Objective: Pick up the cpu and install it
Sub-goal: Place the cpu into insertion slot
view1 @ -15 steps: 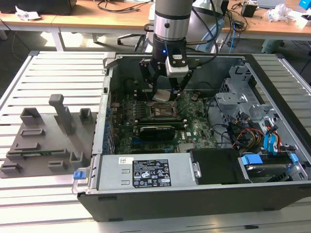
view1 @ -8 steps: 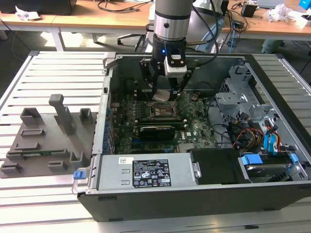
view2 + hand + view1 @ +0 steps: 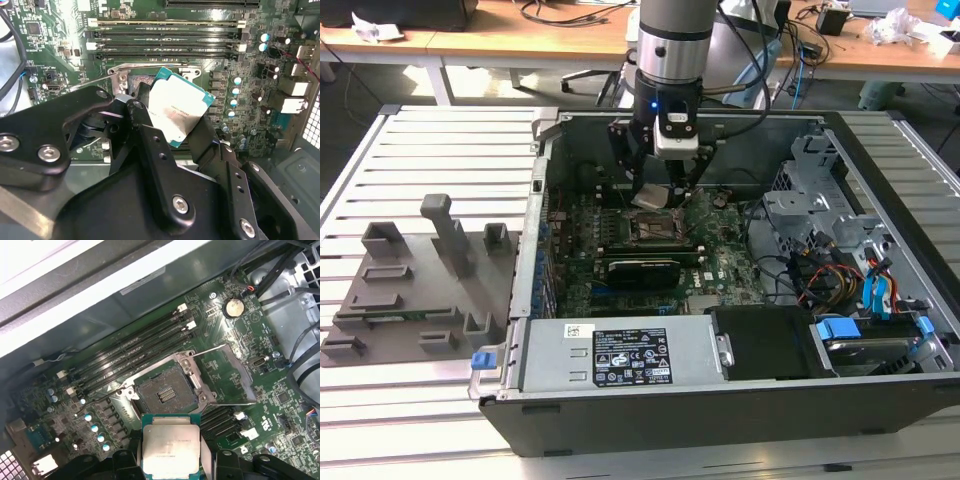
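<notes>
The cpu, a small square chip with a silver-grey top, hangs inside the open computer case, held by my gripper, which is shut on its edges. It sits tilted a little above the motherboard's socket. In the first wrist view the cpu is close to the open socket, whose metal load plate is swung aside. In the second wrist view the black fingers clamp the cpu from two sides over the socket frame.
The case walls surround the board. Memory slots run beside the socket. A power supply sits at the front, with a drive cage and cables at the exterior view's right. A grey fixture with blocks lies outside the case.
</notes>
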